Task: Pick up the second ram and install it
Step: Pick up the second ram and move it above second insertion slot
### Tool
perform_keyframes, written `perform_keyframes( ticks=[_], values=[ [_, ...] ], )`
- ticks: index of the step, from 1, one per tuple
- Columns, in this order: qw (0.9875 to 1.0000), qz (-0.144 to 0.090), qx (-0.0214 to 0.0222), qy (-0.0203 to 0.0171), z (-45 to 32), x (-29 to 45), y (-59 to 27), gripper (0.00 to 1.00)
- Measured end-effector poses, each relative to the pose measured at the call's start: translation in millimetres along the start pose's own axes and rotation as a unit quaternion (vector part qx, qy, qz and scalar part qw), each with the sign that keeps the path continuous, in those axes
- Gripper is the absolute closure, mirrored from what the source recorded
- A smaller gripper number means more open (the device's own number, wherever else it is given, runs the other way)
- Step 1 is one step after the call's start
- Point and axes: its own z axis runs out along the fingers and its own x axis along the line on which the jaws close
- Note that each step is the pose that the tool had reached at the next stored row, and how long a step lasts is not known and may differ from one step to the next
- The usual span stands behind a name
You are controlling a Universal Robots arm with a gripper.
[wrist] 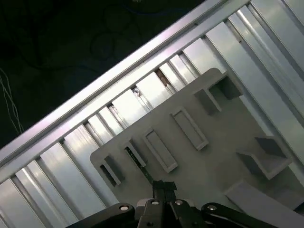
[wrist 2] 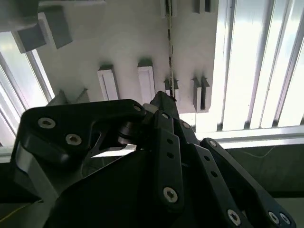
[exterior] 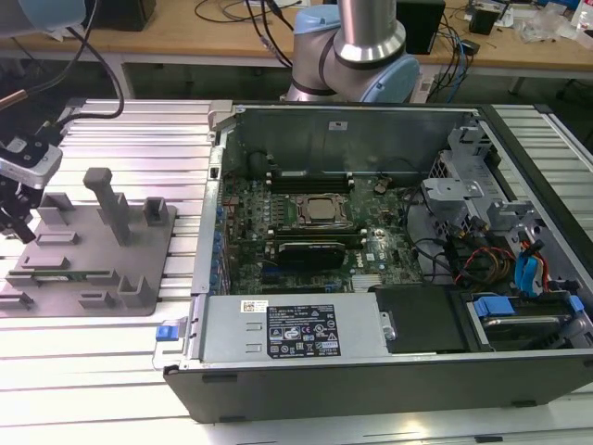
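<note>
At the far left of the exterior view, the gripper hangs over the left-hand edge of the grey holder tray, which lies flat on the ribbed aluminium worktop. A tall post and several low slotted blocks rise from the tray.

In the second wrist view, the second ram stands on its edge in the tray's slots, a thin green line running straight away from the gripper's tip. The first wrist view shows the same stick crossing the tray and ending at the gripper. The gripper sits at the near end of the stick, but the jaws are shut with nothing between them.

Further right in the exterior view, an open computer case lies on its side, close beside the tray. Its motherboard faces up, with a square processor socket near the middle and a black expansion card just beside it. Behind the case rises the arm. Blue drive latches mark the case's right-hand end.
</note>
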Motion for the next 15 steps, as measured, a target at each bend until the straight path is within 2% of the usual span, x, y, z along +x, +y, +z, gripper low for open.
perform_keyframes(
  ticks=[1, 3, 5, 8, 9, 10, 11, 13, 15],
  values=[
    [0.9999, -0.015, 0.0, 0.0007, 0.5, 0.0, 0.0, 0.92],
    [0.9985, -0.055, -0.0001, 0.0022, 2.2, 0.0, -0.1, 0.92],
    [0.9948, -0.102, -0.0003, 0.004, 4.5, 0.0, -0.2, 0.92],
    [0.988, -0.155, -0.0004, 0.0061, 7.5, 0.0, -0.3, 0.92],
    [0.9828, -0.185, -0.0004, 0.0074, 9.7, 0.0, -0.4, 0.92],
    [0.9795, -0.201, 0.0005, 0.0078, 10.5, 0.1, -0.4, 0.92],
    [0.9769, -0.214, 0.0035, 0.007, 10.9, 0.0, -0.4, 0.92],
    [0.9748, -0.223, 0.0095, 0.0047, 12.1, 0.1, -0.5, 0.92],
    [0.9747, -0.223, 0.0118, 0.0038, 13.4, 0.1, -0.6, 0.92]
  ],
)
